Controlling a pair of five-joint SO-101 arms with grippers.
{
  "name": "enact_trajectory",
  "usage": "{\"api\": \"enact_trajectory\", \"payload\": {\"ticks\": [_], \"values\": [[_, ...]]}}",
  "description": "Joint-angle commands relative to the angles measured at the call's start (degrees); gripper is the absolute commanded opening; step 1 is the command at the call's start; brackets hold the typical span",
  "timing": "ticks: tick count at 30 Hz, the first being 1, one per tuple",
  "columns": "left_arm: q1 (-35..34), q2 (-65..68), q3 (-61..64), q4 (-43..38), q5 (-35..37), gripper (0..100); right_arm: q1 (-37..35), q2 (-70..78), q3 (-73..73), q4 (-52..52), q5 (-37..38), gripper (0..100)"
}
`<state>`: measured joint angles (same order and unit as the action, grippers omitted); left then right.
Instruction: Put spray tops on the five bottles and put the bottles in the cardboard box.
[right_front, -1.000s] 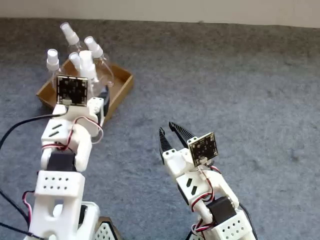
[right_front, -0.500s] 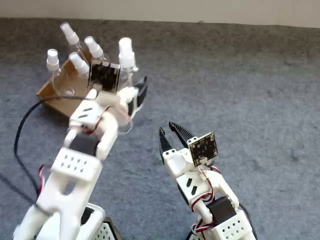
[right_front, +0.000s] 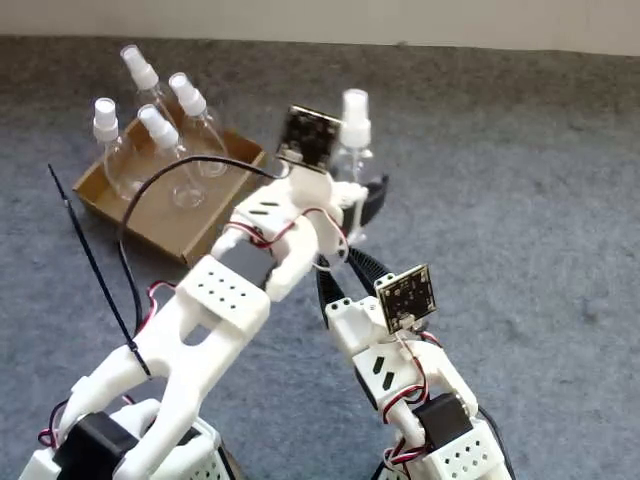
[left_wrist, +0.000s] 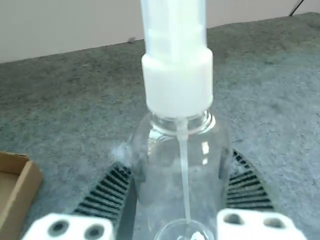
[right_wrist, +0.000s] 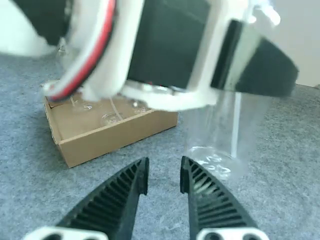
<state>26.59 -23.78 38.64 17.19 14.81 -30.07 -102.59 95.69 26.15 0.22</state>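
Near the cardboard box (right_front: 140, 222): my left end effector (left_wrist: 177, 192) grips an upright spray bottle (left_wrist: 175, 150), top fitted.
My right end effector (right_wrist: 162, 175): parted, empty, near that bottle.
Box: four topped bottles (right_front: 200, 140).

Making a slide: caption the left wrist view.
Left gripper clamps a clear bottle with white spray top; grey carpet and a box corner nearby.

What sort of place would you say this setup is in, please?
Probably a robotics test bench or hobby workspace: two white plastic robot arms with exposed wires stand on a grey carpet-like table covering, beside a shallow brown cardboard box of clear spray bottles, with a plain pale wall behind.
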Motion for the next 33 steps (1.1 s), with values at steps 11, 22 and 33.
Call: {"api": "enact_trajectory", "payload": {"ticks": [11,22,33], "values": [[6.5,-2.8,-3.5,3.8,1.1,4,0.7,-0.7,5.6,0.3,0.6,10.3],[6.6,-13.3,-3.6,20.9,1.1,4,0.7,-0.7,5.6,0.3,0.6,10.3],[6.3,-20.5,-3.5,29.8,1.1,4,0.7,-0.4,5.6,0.3,0.6,10.3]]}}
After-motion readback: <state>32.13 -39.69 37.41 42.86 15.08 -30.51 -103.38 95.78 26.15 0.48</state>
